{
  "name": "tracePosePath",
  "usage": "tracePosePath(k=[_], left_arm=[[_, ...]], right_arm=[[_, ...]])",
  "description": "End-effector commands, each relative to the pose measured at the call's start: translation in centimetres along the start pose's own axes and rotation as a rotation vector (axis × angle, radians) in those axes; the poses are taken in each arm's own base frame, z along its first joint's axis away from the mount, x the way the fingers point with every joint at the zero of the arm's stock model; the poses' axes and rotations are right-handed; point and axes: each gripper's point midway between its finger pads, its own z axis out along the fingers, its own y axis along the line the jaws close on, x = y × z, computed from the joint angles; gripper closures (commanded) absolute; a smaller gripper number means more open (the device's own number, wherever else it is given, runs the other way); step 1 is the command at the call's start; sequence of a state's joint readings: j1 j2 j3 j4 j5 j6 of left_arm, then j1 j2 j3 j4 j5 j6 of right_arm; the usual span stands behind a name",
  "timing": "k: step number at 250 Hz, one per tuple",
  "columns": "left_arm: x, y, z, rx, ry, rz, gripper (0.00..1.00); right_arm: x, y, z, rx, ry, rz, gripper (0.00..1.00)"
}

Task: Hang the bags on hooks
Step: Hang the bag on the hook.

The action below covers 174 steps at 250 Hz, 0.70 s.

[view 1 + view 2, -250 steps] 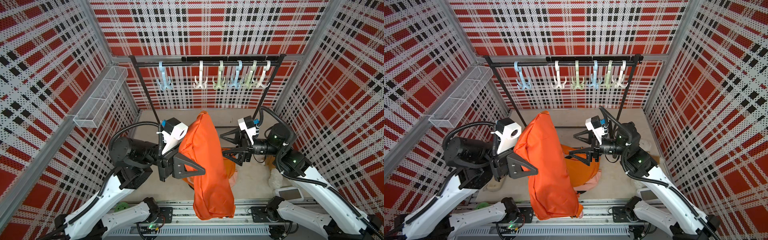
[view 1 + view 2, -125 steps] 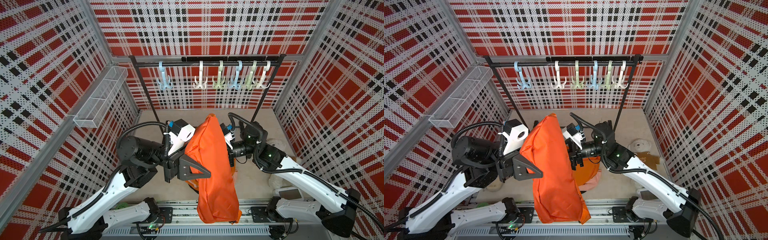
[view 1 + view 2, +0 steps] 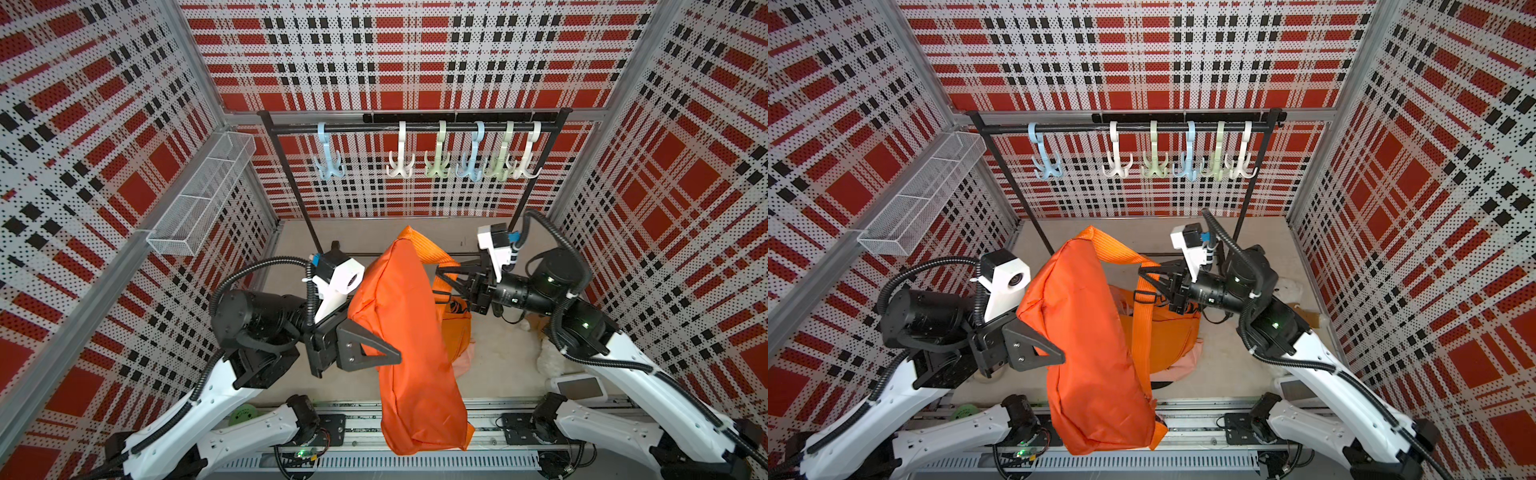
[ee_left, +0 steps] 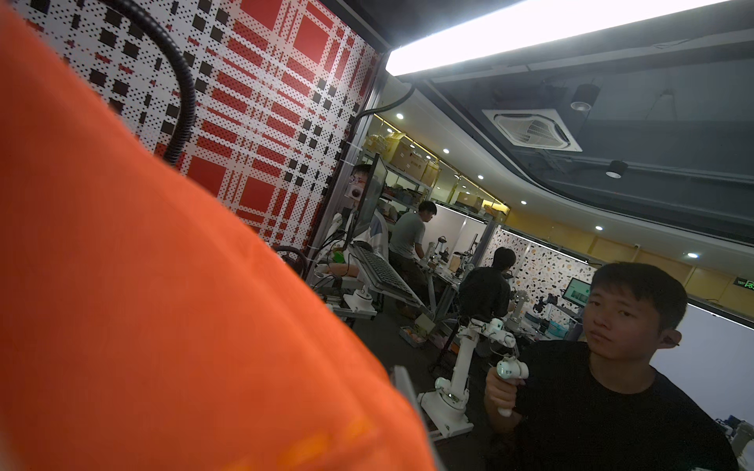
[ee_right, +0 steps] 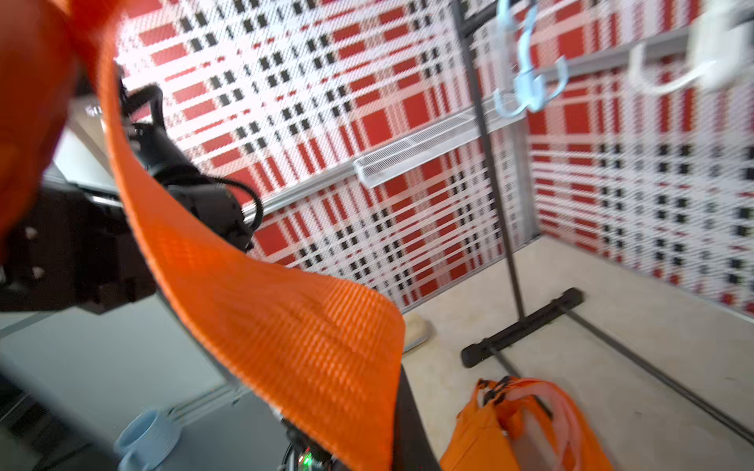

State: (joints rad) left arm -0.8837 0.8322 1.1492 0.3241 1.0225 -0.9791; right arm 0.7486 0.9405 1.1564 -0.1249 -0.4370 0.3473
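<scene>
In both top views the left claw [image 3: 386, 356] clamps the orange bag [image 3: 407, 332], raised over the floor's [image 3: 498, 357] front edge; the right claw [image 3: 442, 276] is pinched shut on its strap [image 3: 436, 254]. Left wrist: bag [image 4: 163, 306] fabric up close. Right wrist: strap [image 5: 285, 326] close, blurred blue hook [image 5: 526, 87] beyond

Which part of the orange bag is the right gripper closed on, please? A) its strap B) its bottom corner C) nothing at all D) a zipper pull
A: in a top view the right gripper is shut on the strap running off the top of the orange bag, well away from the bag's bottom end.
</scene>
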Motion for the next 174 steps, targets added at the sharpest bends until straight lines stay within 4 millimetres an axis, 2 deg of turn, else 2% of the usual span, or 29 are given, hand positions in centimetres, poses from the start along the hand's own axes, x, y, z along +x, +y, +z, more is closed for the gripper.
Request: tracePosePath(k=[1,26,47,70,100,126,162,174], left_arm=[[-0.4,-0.2,-1.1,-0.016,-0.051,0.009,1.0],[0.3,1.7,-1.9,-0.081,-0.051,-0.024,1.0],[1.6,5.2,-1.9,-0.163,-0.023,-0.074,1.0],[2.8,8.2,-0.7,-0.17,0.026,-0.104,1.0],[3.1,10.9,1.5,-0.163,0.079,-0.063,1.0],[2.8,14.3,2.8,-0.231,0.116,-0.003,1.0],[2.0,18.3,3.5,-0.325,0.13,0.089,1.0],[1.9,19.4,3.6,-0.349,0.133,0.121,1.0]], right_arm=[[-1.4,-3.5,-2.8,0.266,-0.082,-0.042,1.0],[-1.7,-3.3,-4.0,0.297,-0.068,-0.085,1.0],[-1.7,-3.7,-4.6,0.343,-0.039,-0.11,1.0],[-2.1,-4.9,-6.0,0.449,-0.028,-0.145,1.0],[-2.8,-7.6,-8.4,0.642,0.015,-0.179,1.0],[-3.8,-9.5,-9.8,0.76,0.046,-0.205,1.0],[-6.2,-13.0,-12.8,0.941,0.043,-0.207,1.0],[-6.9,-13.8,-13.0,0.939,0.04,-0.187,1.0]])
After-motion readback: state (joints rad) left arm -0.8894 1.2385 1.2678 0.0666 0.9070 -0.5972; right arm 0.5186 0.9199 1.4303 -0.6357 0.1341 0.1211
